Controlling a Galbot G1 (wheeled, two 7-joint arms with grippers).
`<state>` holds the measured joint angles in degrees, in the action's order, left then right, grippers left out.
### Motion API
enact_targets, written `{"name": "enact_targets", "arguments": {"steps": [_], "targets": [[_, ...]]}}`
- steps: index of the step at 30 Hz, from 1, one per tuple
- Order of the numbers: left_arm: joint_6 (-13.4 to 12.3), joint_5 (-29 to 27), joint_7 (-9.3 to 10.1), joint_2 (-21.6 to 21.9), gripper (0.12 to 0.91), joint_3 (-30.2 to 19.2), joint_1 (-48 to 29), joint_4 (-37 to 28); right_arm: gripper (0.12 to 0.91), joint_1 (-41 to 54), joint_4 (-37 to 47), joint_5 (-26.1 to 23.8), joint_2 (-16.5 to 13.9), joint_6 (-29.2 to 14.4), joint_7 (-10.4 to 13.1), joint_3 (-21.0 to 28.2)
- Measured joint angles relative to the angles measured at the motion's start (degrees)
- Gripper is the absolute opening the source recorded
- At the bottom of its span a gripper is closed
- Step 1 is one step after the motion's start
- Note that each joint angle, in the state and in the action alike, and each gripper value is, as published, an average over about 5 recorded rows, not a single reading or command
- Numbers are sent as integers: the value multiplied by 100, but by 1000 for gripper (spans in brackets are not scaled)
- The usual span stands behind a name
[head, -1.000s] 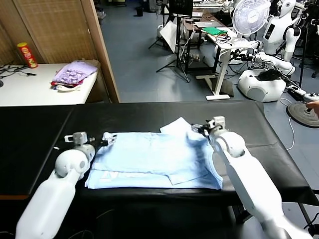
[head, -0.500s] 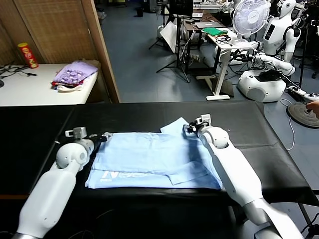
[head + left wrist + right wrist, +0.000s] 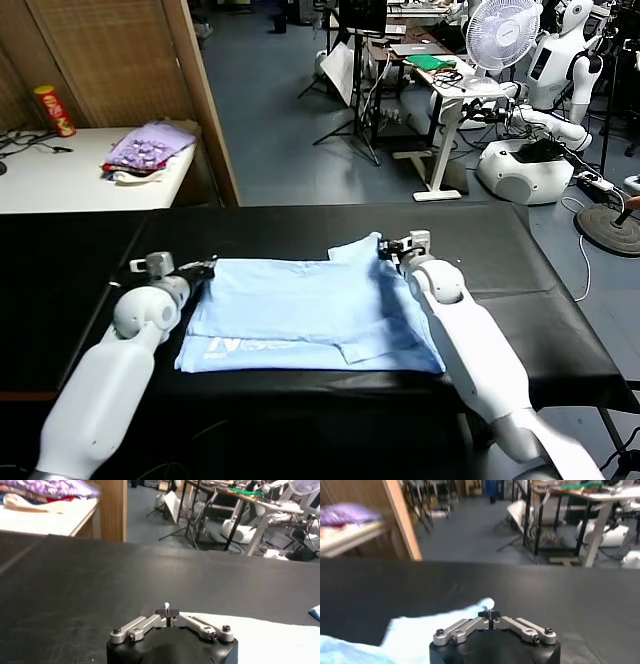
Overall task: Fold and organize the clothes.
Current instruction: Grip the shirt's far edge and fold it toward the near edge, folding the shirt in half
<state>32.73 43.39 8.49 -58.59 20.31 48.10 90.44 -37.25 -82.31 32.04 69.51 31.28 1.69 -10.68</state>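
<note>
T-shirt (image 3: 305, 310), thin and limp, lies flat on the table (image 3: 90, 250). My left claw (image 3: 203, 268) and right claw (image 3: 386, 249) each pinch a far corner; grip edges, lift together.

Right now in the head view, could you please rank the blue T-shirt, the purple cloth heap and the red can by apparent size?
1. blue T-shirt
2. purple cloth heap, farther away
3. red can, also farther away

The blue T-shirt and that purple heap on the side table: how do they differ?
The T-shirt is pale blue and lies spread flat on the black table; the heap is purple with red and sits bunched on the white table. Both grippers, left and right, pinch the T-shirt's far corners; nothing touches the heap. Both are soft cloth.
</note>
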Motion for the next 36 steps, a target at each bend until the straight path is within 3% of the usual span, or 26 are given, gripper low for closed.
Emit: {"name": "enact_targets", "arguments": {"steps": [6, 12, 19, 26, 28, 30, 36], "targets": [[16, 16, 60, 255, 126, 236, 709, 955, 121, -834, -1396, 183, -566, 550, 289, -229], [-17, -219, 40, 472, 126, 574, 1550, 1823, 121, -1589, -2449, 196, -918, 945, 416, -469], [-82, -607, -5, 505, 126, 1051, 2582, 2369, 121, -2342, -3028, 182, -1061, 1091, 404, -786], [-65, -995, -2, 397, 128, 1189, 3217, 2604, 124, -2842, -3273, 165, -1068, 1092, 319, -970], [-28, -1040, 15, 366, 146, 1212, 3320, 2661, 167, -2936, -3339, 167, -1082, 1092, 310, -1025], [17, -1057, 17, 350, 211, 1247, 3402, 2718, 243, -3012, -3412, 167, -1105, 1092, 299, -1104], [65, -1034, 22, 308, 525, 1395, 3446, 2838, 556, -2973, -3431, -51, -1063, 984, 385, -1299]]}}
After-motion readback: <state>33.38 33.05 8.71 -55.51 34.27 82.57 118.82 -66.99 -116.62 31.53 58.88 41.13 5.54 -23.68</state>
